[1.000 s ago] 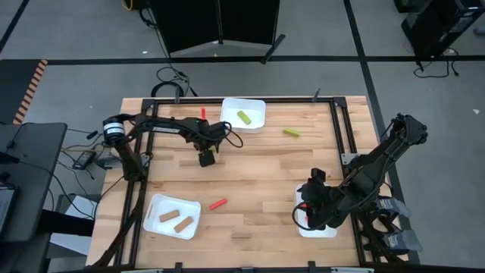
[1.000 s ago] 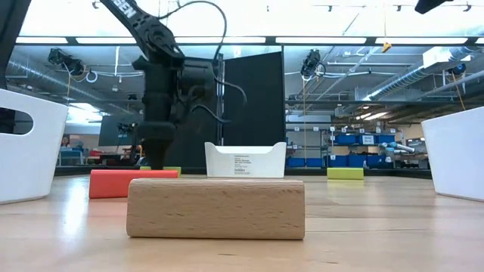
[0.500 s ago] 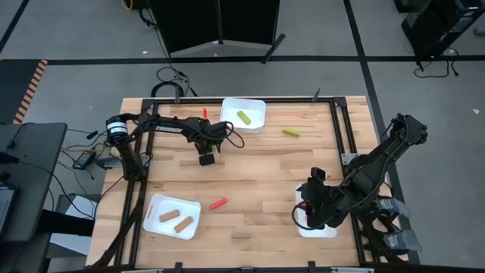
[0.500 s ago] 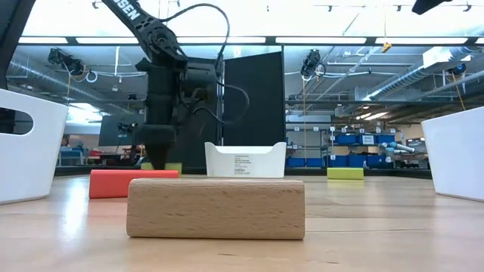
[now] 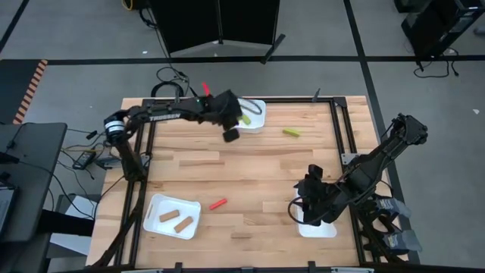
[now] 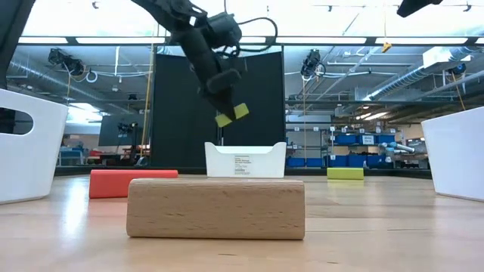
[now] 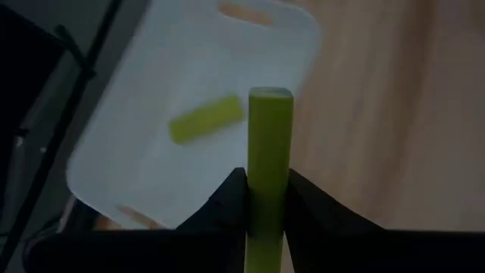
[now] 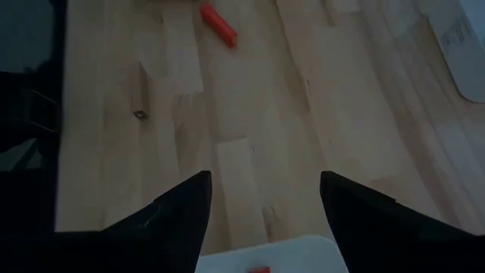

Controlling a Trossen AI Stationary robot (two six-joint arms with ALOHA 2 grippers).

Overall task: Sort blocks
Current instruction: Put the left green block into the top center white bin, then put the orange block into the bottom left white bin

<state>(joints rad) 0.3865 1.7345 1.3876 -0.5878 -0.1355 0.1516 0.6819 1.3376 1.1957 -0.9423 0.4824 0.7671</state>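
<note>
Left gripper (image 7: 265, 199) has lifted a yellow-green block (image 7: 270, 144) off the table, jaws clamped, probably over the far tray (image 5: 255, 123); right gripper (image 8: 261, 205) waits open.

Yellow-green block (image 7: 270, 152) was clamped between the left gripper's (image 7: 265, 189) fingers, raised off the table beside the far white tray (image 5: 256, 121). Second yellow-green block (image 5: 244, 117) lay flat inside that tray. Third yellow-green block (image 5: 291, 133) lay on the table, right of the tray. Red block (image 5: 218, 203) lay flat mid-table. Two tan wood blocks (image 5: 175, 221) lay in the near-left tray. Another tan block (image 6: 215, 208) lay flat close to the low camera.
</note>
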